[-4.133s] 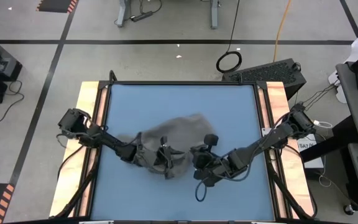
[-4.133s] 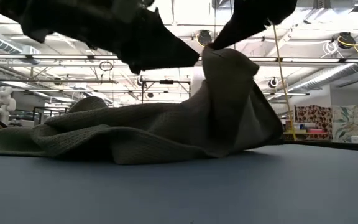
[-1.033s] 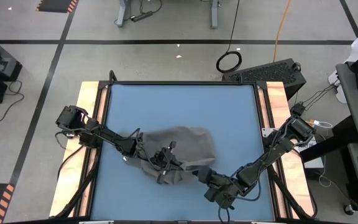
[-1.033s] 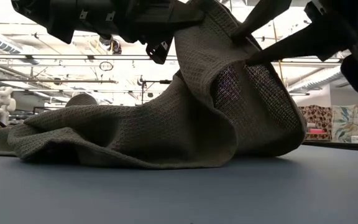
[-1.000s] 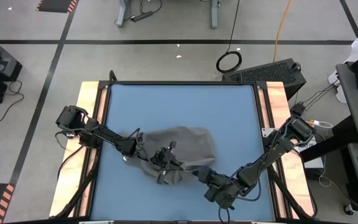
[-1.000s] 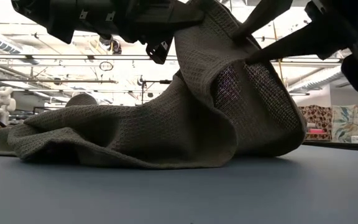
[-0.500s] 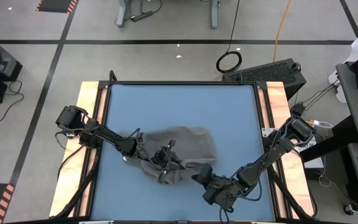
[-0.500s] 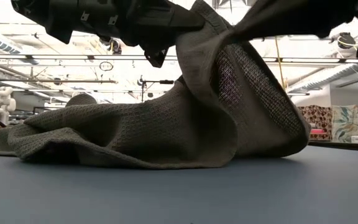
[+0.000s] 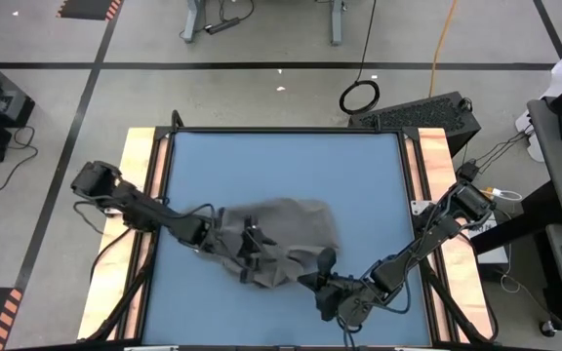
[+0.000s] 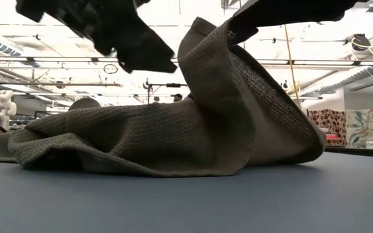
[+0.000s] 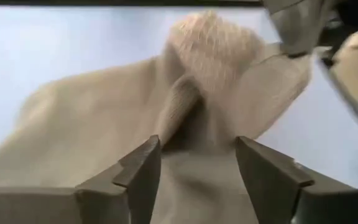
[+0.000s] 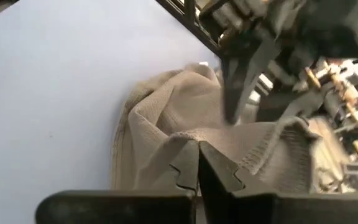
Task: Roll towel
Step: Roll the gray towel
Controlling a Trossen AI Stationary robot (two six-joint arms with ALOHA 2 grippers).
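Here the right gripper (image 12: 197, 163) pinches the towel's (image 9: 281, 234) raised edge.

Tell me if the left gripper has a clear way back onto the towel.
Probably yes. The left gripper is open just above the towel, with only cloth ahead; the right gripper pinches a raised edge off to the side.

Right hand (image 12: 197, 163) apparently pinching towel (image 12: 166, 124)
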